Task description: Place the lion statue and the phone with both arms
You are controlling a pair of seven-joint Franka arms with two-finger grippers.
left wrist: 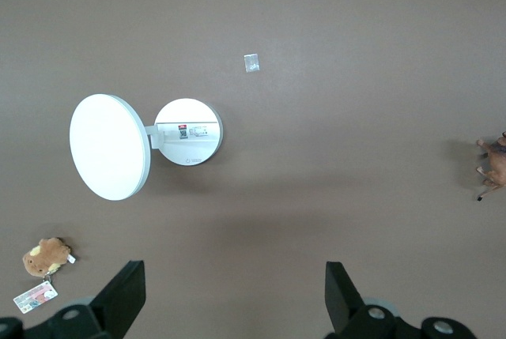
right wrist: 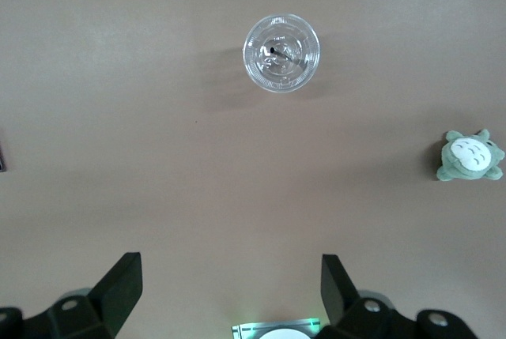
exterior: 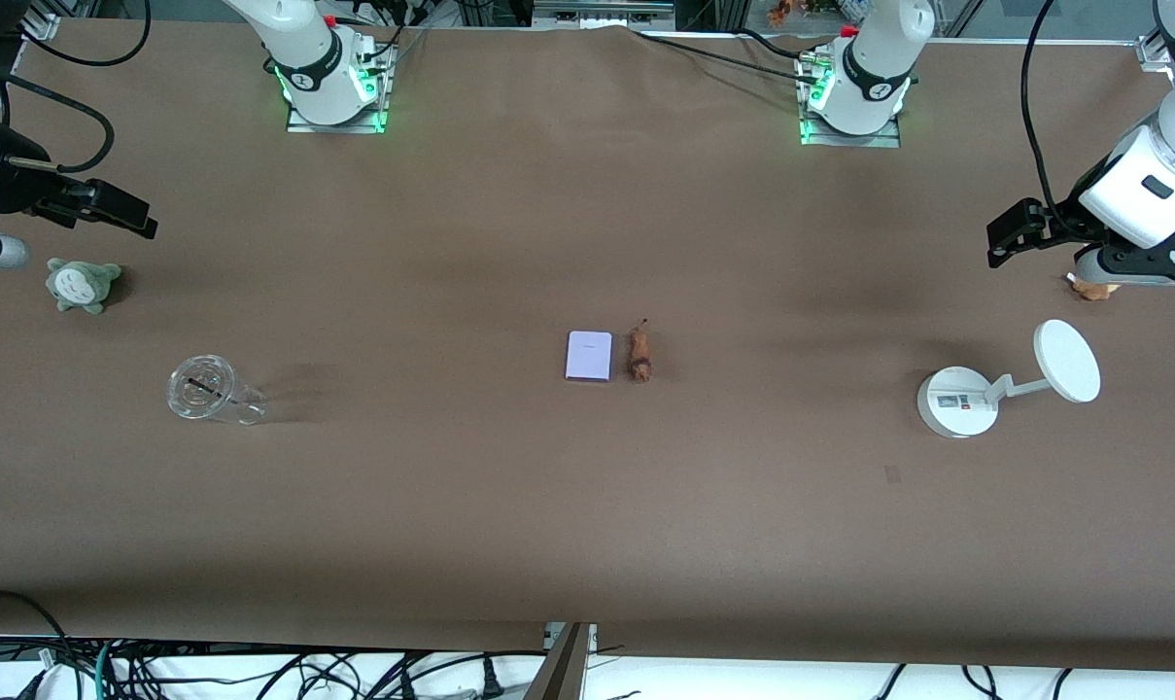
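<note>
Lion statue (exterior: 639, 355): laid on the desk (exterior: 587, 506) at mid-desk, just beside the phone (exterior: 589, 356). Left hand (left wrist: 229, 295) and right hand (right wrist: 229, 291): spread wide, empty, raised over opposite desk ends.

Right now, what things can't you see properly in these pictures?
- Brown plush: front view, mostly hidden under the left arm's wrist.
- Lion statue: left wrist view, cut off by the picture's edge.
- Phone: right wrist view, only a sliver at the edge.
- Label on white stand: too small to read.
</note>
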